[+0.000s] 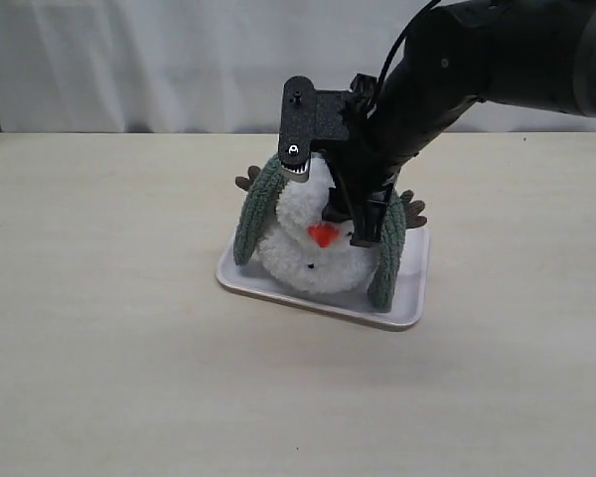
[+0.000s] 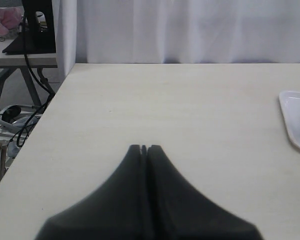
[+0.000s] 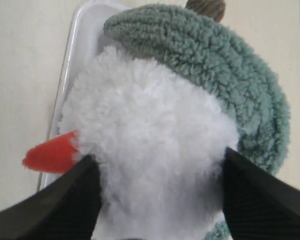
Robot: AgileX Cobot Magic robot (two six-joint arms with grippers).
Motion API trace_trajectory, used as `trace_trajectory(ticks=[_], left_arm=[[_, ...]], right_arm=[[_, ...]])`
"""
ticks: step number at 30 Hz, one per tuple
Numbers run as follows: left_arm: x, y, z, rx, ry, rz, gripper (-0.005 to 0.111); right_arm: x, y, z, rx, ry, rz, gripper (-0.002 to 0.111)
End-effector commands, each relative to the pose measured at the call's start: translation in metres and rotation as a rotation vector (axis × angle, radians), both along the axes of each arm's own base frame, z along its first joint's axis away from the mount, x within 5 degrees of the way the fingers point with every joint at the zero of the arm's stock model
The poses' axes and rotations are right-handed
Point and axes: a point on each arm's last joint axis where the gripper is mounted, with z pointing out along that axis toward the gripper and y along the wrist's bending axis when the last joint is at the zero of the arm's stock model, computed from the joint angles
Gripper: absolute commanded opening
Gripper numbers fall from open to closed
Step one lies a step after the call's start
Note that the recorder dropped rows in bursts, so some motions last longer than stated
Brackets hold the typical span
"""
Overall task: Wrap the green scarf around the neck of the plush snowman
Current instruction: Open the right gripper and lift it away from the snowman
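Note:
The plush snowman [image 1: 308, 260] sits on a white tray [image 1: 409, 306], its orange nose [image 1: 323, 236] pointing forward. The green scarf [image 1: 252, 224] lies over the back of its neck, and both ends hang down its sides, the other end [image 1: 387, 256] on the right. My right gripper [image 1: 333, 199] is down over the head, open, with the white head ball [image 3: 150, 150] between its fingers [image 3: 65, 200]. The scarf [image 3: 230, 75] curves behind the head in the right wrist view. My left gripper [image 2: 144, 147] is shut and empty over bare table, outside the exterior view.
Brown twig arms [image 1: 246, 182] stick out behind the scarf on both sides. In the left wrist view the tray's edge [image 2: 292, 117] lies far to one side, and the table's edge [image 2: 50, 110] drops off to cables and another desk.

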Motion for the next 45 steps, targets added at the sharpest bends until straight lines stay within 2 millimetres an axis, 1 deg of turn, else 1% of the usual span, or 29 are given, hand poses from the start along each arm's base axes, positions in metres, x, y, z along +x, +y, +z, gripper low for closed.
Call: trace_trajectory(ticks=[1,8,15,17,18,20,21,22,23,24,26,27,29,32,35,40,45], left_arm=[[0.000,0.000,0.000,-0.001,-0.014,0.006,0.000],[0.000,0.000,0.000,-0.001,-0.014,0.006,0.000],[0.000,0.000,0.000,-0.001,-0.014,0.006,0.000],[0.000,0.000,0.000,-0.001,-0.014,0.006,0.000],[0.000,0.000,0.000,-0.001,-0.014,0.006,0.000],[0.000,0.000,0.000,-0.001,-0.014,0.006,0.000],[0.000,0.000,0.000,-0.001,-0.014,0.006,0.000],[0.000,0.000,0.000,-0.001,-0.014,0.006,0.000],[0.000,0.000,0.000,-0.001,-0.014,0.006,0.000],[0.000,0.000,0.000,-0.001,-0.014,0.006,0.000],[0.000,0.000,0.000,-0.001,-0.014,0.006,0.000],[0.000,0.000,0.000,-0.001,-0.014,0.006,0.000],[0.000,0.000,0.000,-0.001,-0.014,0.006,0.000],[0.000,0.000,0.000,-0.001,-0.014,0.006,0.000],[0.000,0.000,0.000,-0.001,-0.014,0.006,0.000],[0.000,0.000,0.000,-0.001,-0.014,0.006,0.000],[0.000,0.000,0.000,-0.001,-0.014,0.006,0.000]], right_arm=[[-0.006,-0.004,0.021,0.076,-0.027,-0.087,0.061],[-0.016,-0.009,0.047,0.199,-0.033,-0.230,0.061],[-0.025,-0.011,0.062,0.338,0.015,-0.367,0.060],[-0.026,-0.012,0.068,0.412,0.036,-0.465,0.052],[-0.024,-0.013,0.071,0.442,0.037,-0.523,0.042],[-0.020,-0.017,0.077,0.488,0.034,-0.634,0.026],[-0.018,-0.020,0.080,0.521,0.035,-0.699,0.014],[-0.017,-0.023,0.081,0.545,0.044,-0.740,0.007],[-0.015,-0.026,0.082,0.571,0.057,-0.777,0.004],[-0.011,-0.032,0.082,0.596,0.074,-0.827,0.004],[-0.006,-0.043,0.078,0.622,0.115,-0.909,0.004],[-0.001,-0.054,0.072,0.623,0.151,-0.967,0.004],[0.007,-0.068,0.061,0.618,0.224,-1.040,0.004],[0.015,-0.081,0.043,0.595,0.324,-1.075,0.004],[0.021,-0.084,0.030,0.620,0.338,-1.072,0.004],[0.032,-0.083,0.011,0.661,0.285,-1.080,0.004],[0.044,-0.081,-0.013,0.637,0.295,-1.097,0.004]])
